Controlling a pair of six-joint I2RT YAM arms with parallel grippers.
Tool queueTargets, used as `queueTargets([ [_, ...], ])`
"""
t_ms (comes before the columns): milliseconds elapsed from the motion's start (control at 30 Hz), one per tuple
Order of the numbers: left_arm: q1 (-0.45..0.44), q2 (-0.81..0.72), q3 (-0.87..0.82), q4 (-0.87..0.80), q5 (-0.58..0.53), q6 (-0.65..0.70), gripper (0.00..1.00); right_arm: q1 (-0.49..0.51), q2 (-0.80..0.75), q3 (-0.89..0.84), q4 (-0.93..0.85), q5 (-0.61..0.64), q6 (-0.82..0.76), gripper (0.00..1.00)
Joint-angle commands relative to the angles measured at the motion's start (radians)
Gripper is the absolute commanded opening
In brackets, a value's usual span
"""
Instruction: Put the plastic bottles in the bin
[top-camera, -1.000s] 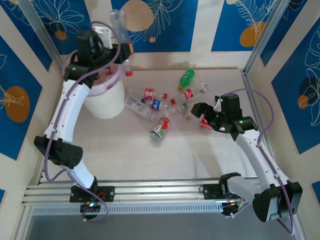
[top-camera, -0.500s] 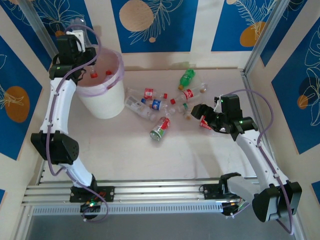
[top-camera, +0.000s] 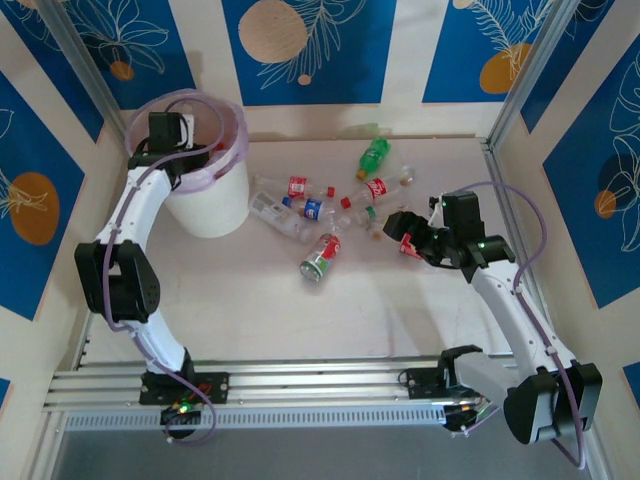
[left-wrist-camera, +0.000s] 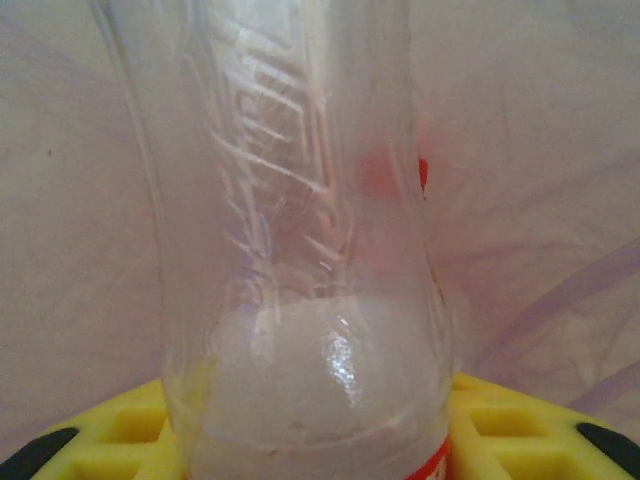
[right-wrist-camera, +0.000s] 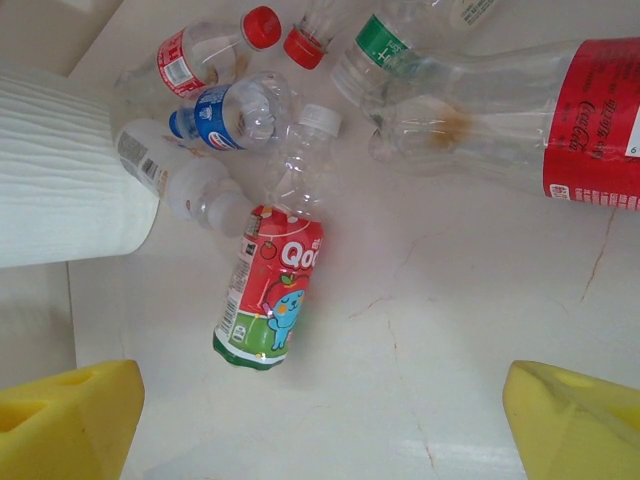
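My left gripper (top-camera: 172, 138) is down inside the bin (top-camera: 212, 205), a white bucket lined with a pink bag. It is shut on a clear plastic bottle (left-wrist-camera: 300, 250), held upright between the yellow pads (left-wrist-camera: 120, 440), with the pink liner behind it. The other bottles lie in a loose heap mid-table: a green one (top-camera: 373, 155), red-labelled ones (top-camera: 297, 186) (top-camera: 376, 188), a blue-labelled one (top-camera: 312, 209) and a red-and-green Qoo bottle (top-camera: 320, 257) (right-wrist-camera: 268, 295). My right gripper (top-camera: 402, 237) (right-wrist-camera: 320, 420) hovers open to the right of the heap, nothing between its pads.
The bin's ribbed white wall (right-wrist-camera: 60, 170) stands just left of the heap. A long red-labelled bottle (right-wrist-camera: 600, 125) lies at the right of the right wrist view. Patterned blue walls and metal posts enclose the table on three sides.
The left arm carried the clear bottle from high behind the bin round to the left and down into the bin. The right gripper stayed in place, still open.
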Motion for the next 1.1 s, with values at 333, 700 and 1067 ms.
queueTargets([
  [333,0.007,0.025,-0.026,0.076,0.043,0.022,0.73,-0.007,-0.008,-0.018,-0.02,-0.013,-0.016,0.93],
  [700,0.006,0.025,0.028,0.042,0.063,0.032,0.93,-0.008,-0.008,-0.016,-0.023,-0.01,-0.015,0.93],
  [1067,0.006,-0.095,0.163,-0.021,0.063,0.051,0.98,-0.001,0.009,0.038,-0.084,0.067,-0.04,0.92],
])
